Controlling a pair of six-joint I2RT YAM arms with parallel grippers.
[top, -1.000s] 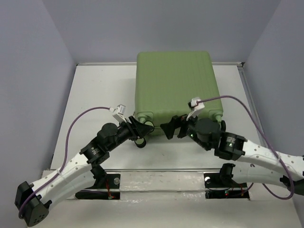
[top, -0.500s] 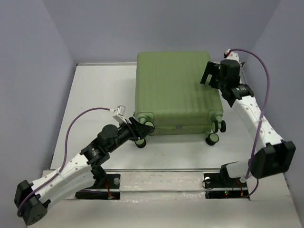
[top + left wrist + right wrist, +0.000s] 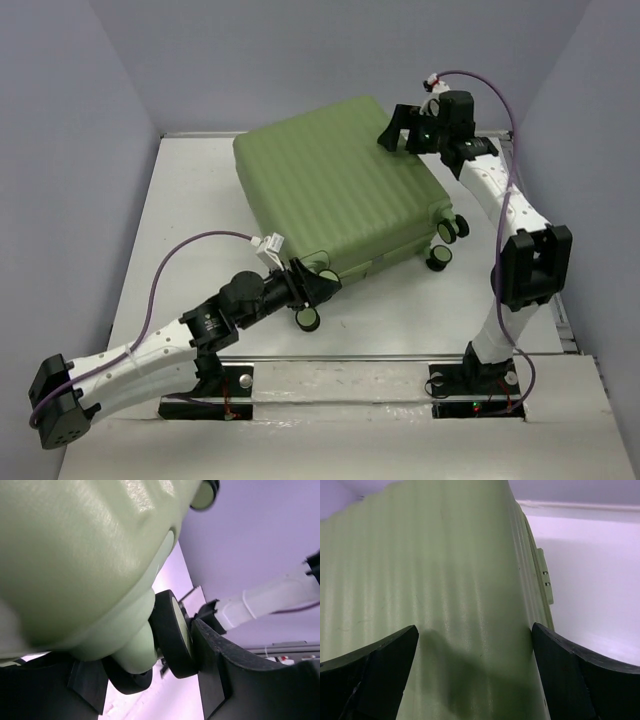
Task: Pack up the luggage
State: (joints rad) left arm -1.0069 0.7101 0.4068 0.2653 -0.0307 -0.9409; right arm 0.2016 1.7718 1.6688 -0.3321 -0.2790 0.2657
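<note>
The luggage [image 3: 340, 185] is a light-green ribbed hard-shell suitcase, closed and lying flat, skewed on the white table. My left gripper [image 3: 312, 288] is at its near-left corner. In the left wrist view the left gripper [image 3: 150, 670] is shut on a black caster wheel [image 3: 172, 630] with a green hub, under the green shell [image 3: 75, 555]. My right gripper [image 3: 397, 132] is open just above the far right corner. In the right wrist view the right gripper [image 3: 475, 640] has its jaws spread wide over the ribbed shell [image 3: 445, 580], holding nothing.
Two more wheels [image 3: 443, 240] stick out at the suitcase's right near corner, and another wheel [image 3: 308, 319] sits by my left gripper. Grey walls enclose the table on three sides. The mounting rail [image 3: 330, 365] runs along the near edge.
The suitcase has turned counter-clockwise and its near-left corner has come nearer. My right arm swung from the near edge to the far right corner. My left gripper stayed at the wheel.
</note>
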